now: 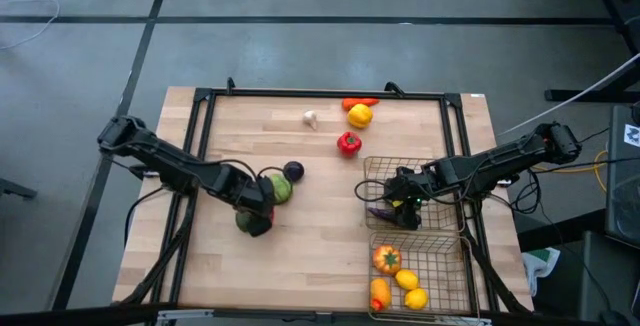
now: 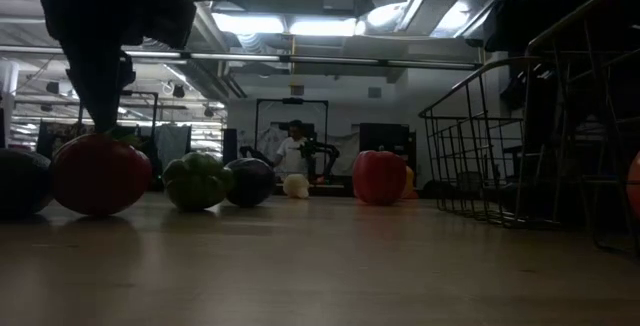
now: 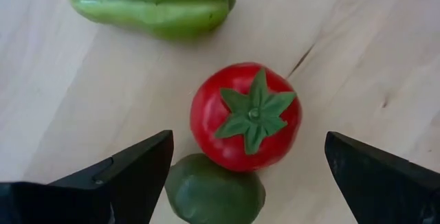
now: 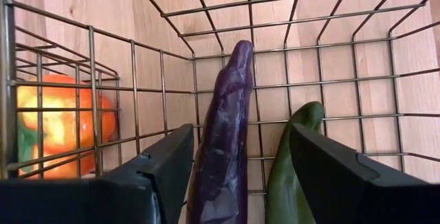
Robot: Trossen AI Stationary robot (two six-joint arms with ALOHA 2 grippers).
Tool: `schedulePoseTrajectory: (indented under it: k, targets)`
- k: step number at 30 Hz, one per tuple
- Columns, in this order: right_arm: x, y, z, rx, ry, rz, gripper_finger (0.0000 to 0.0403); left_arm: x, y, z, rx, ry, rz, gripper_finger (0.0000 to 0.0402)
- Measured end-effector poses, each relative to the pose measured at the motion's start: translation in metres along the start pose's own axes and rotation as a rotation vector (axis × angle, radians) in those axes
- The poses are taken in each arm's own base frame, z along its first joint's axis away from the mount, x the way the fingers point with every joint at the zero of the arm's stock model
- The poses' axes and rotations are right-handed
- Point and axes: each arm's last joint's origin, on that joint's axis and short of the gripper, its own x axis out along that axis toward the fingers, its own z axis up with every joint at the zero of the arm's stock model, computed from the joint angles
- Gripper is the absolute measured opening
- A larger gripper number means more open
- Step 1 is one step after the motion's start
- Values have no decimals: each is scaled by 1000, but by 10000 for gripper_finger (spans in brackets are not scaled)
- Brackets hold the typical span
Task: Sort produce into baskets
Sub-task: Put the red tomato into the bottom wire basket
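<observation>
Item in hand: red tomato (image 3: 245, 116), green calyx up, on the bare worktop (image 1: 320, 246) at its left side, touching a small green piece (image 3: 214, 195) and just beside a green pepper (image 3: 155, 4); a dark purple piece (image 1: 293, 171) lies near. My left end effector (image 1: 257, 216) hangs directly over the tomato, fingers (image 3: 124, 176) spread wide to either side of it, holding nothing. Step, as I judge it: pick-up of the tomato, grasp not yet made. Next move calls for a straight descent and a close on the tomato alone, keeping the neighbouring green piece out of the jaws, then carriage to a basket. My right end effector (image 4: 240, 176) sits inside the far basket (image 1: 378, 166), part open over a purple eggplant (image 4: 223, 141), a green piece (image 4: 292, 162) beside it; whether it touches the eggplant I cannot tell. Near basket (image 1: 440, 241) holds orange and yellow pieces.
</observation>
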Motion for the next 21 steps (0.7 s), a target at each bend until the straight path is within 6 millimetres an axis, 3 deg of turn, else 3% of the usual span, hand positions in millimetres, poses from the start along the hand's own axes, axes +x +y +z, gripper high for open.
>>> schedulePoseTrajectory:
  k: [21]
  targets:
    - [0, 0, 1, 0, -6, 3, 237, 34, -10, 6, 83, 34, 52, 372]
